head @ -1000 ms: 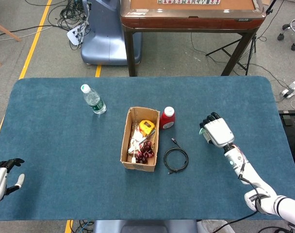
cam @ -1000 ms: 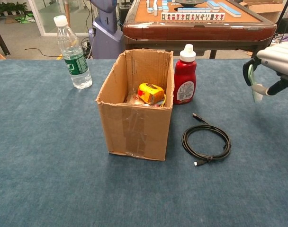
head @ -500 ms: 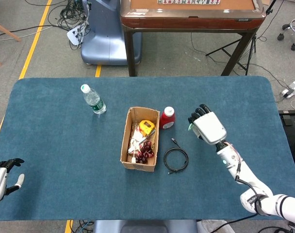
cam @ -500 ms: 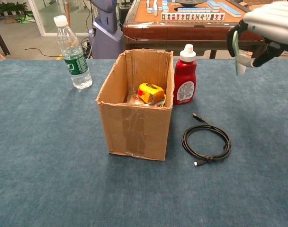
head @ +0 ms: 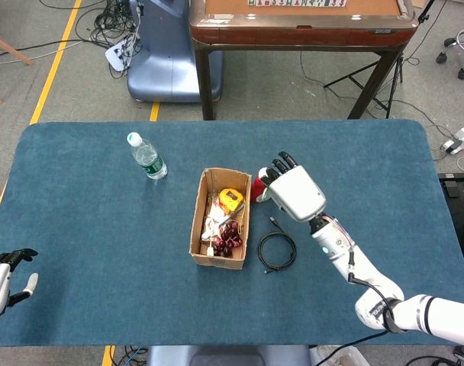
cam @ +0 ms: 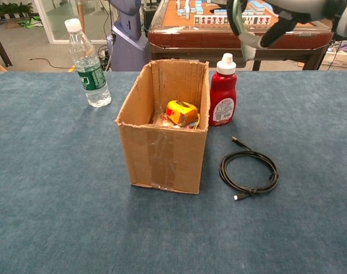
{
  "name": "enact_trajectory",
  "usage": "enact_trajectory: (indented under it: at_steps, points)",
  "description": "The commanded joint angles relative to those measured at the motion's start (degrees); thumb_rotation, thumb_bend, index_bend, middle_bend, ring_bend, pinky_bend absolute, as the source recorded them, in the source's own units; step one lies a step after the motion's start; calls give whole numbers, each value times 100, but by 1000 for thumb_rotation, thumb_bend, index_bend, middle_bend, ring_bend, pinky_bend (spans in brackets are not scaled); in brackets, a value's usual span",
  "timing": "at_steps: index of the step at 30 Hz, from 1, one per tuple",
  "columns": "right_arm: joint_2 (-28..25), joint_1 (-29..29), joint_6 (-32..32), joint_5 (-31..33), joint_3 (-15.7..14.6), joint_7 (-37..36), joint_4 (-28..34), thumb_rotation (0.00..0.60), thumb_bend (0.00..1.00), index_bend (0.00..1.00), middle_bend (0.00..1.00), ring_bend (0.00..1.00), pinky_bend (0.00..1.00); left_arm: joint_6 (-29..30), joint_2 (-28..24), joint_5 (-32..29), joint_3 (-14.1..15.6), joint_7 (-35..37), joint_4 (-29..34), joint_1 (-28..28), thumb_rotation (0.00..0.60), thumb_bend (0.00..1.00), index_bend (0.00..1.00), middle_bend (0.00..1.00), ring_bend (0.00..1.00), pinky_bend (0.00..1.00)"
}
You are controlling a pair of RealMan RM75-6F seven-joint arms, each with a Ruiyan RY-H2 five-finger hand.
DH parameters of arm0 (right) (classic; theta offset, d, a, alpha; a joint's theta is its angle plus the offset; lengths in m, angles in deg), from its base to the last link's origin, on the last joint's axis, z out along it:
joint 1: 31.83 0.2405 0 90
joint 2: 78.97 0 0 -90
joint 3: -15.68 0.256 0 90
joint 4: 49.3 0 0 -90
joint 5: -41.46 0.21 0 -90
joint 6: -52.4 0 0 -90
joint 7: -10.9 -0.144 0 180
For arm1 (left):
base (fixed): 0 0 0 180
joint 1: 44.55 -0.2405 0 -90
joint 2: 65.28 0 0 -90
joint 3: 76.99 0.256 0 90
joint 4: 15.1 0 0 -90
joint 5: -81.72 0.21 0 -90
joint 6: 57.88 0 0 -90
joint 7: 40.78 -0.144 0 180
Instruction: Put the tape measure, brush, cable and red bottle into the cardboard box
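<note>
The cardboard box (head: pixel 220 261) (cam: pixel 162 157) stands mid-table with the yellow tape measure (head: pixel 230 200) (cam: pixel 181 112) and a bunch of dark red grapes (head: pixel 227 238) inside. The red bottle (cam: pixel 222 92) with a white cap stands upright just right of the box; in the head view my right hand (head: pixel 293 191) covers most of the red bottle (head: pixel 258 191). That hand (cam: pixel 276 20) hovers above and to the right of the bottle, holding a light green object. The coiled black cable (head: pixel 276 250) (cam: pixel 249 172) lies on the table right of the box. My left hand (head: pixel 4 280) rests open at the near left edge.
A clear water bottle (head: pixel 146 156) (cam: pixel 87 64) stands upright to the far left of the box. The blue table (head: pixel 87 229) ends at a brown mahjong table (head: pixel 301 23) and a blue robot base (head: pixel 163 53) on the floor behind.
My right hand has risen and moved left, from right of the cable to above the red bottle. The left hand and all objects but the held one stayed put.
</note>
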State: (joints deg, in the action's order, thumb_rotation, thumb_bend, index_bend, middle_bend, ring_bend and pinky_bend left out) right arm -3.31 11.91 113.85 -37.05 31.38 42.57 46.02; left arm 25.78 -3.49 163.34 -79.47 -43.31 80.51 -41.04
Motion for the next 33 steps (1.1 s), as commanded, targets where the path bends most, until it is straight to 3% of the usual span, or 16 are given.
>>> enact_trajectory:
  at_steps: [1,13,19,22,24,25,27,30,33]
  points:
    - [171,187,-130,102,73,139,-56,600,496,781,467,299,232,5,-4,6,2,11,2,-3,600,354,343,408,350,550]
    - [1187,1024,-478,444,250,650,-637,600,496,781,467,299,232,74,-77,37,-10,176,30,-40,600,354,343,408,350,550]
    - [1560,1229,-505,513,166,749,-890,600,492,781,467,299,232,106,-111,66,-7,248,38,-58,600,353,343,408,350,550]
    - [1625,1257,-516,523,72,801,-991,600,403,776,460,299,232,126,-121,86,-6,258,45,-65,600,354,343,408,351,550]
    - [1608,1255,-518,530,11,851,-996,600,244,697,442,299,232,131,-123,92,-5,258,45,-68,600,354,343,408,351,550]
    - [1585,1247,-517,536,-12,865,-977,600,132,597,426,299,232,129,-124,92,-3,257,46,-69,600,353,343,408,351,550]
    - [1511,1221,-507,573,-41,883,-905,600,19,421,395,297,232,120,-121,85,-4,252,44,-66,600,354,343,408,351,550]
    - [1354,1172,-475,612,-62,876,-731,600,0,189,339,264,232,110,-113,78,-5,228,37,-62,600,354,343,408,351,550]
    - [1158,1074,-297,537,-68,839,-484,600,0,110,298,238,232,109,-109,79,-4,209,36,-61,600,354,343,408,350,550]
